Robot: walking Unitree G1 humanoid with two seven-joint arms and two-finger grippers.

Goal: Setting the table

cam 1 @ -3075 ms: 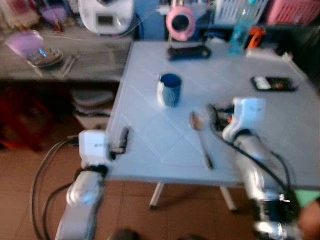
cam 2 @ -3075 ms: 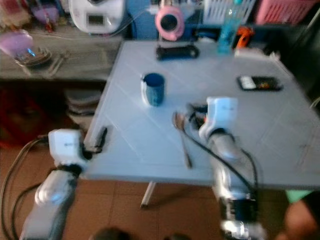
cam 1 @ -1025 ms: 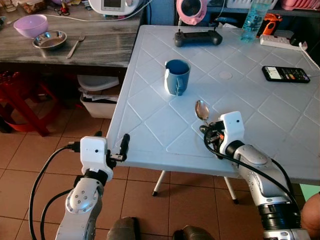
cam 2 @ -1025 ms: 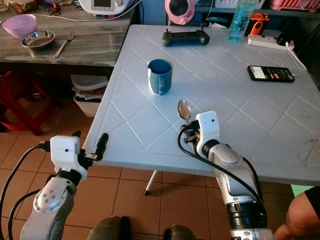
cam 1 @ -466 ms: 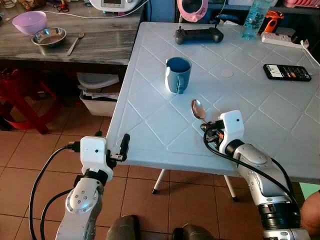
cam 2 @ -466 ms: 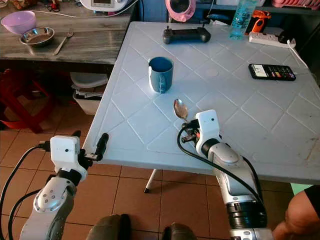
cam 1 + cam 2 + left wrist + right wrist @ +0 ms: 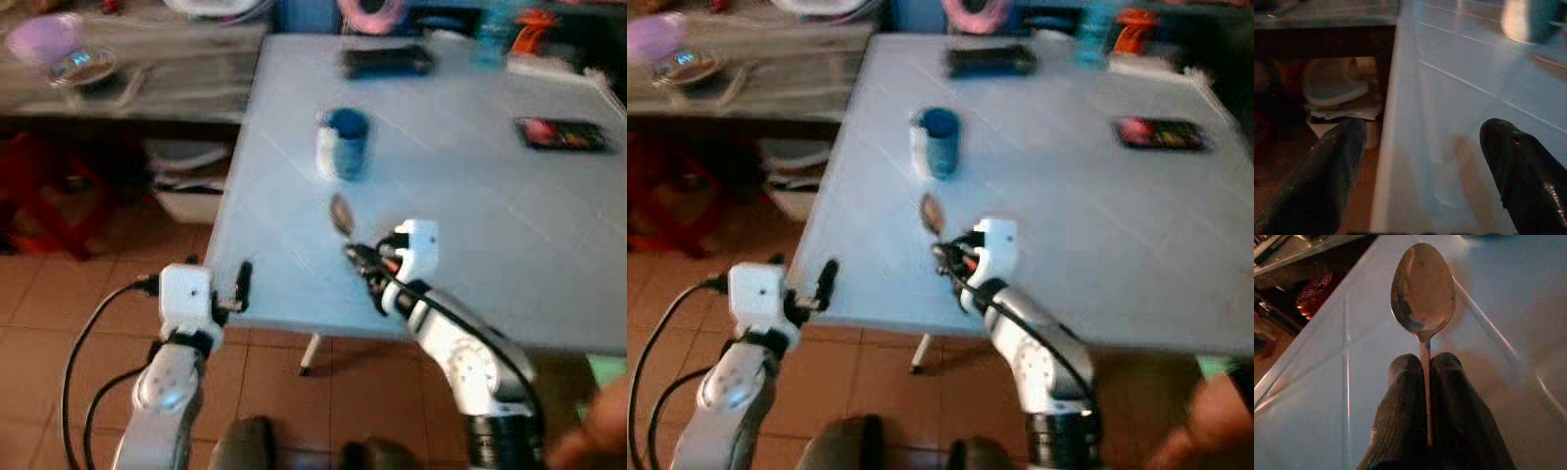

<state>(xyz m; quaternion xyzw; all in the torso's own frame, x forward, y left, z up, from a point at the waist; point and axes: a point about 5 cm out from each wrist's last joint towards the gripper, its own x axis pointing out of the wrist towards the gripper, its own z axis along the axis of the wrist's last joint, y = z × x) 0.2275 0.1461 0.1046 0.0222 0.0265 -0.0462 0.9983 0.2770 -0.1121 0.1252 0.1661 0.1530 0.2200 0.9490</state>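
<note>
**Left gripper**. Nearest item. It hovers level with the near left edge of the table, just off the corner and touching nothing. The wrist view shows its two black fingers spread wide with the table edge between them and nothing in the gap. Arm bent at the elbow, wrist box upright, fingers pointing forward at the table. Probably parked there so as not to get in the way.

**Right gripper**. Over the near part of the table, a little in from the front edge. Fingers pressed together on the thin handle of a spoon. Forearm rises from below the front edge, wrist turned so the fingers point up the table and to the robot's left. The grip on the handle close to the bowl leaves the bowl end free, which would suit laying the spoon flat.

**Spoon**. Bowl sticks out past the fingertips, hollow side up, handle in line with the fingers. It is not resting on the table but held just above it.

**Mug**. Blue, upright, beyond the spoon toward the left side of the table; the spoon points roughly at it. Likely the place being set.

**Far items, blurred.** Black phone at far right; black controller at the far edge.
</note>
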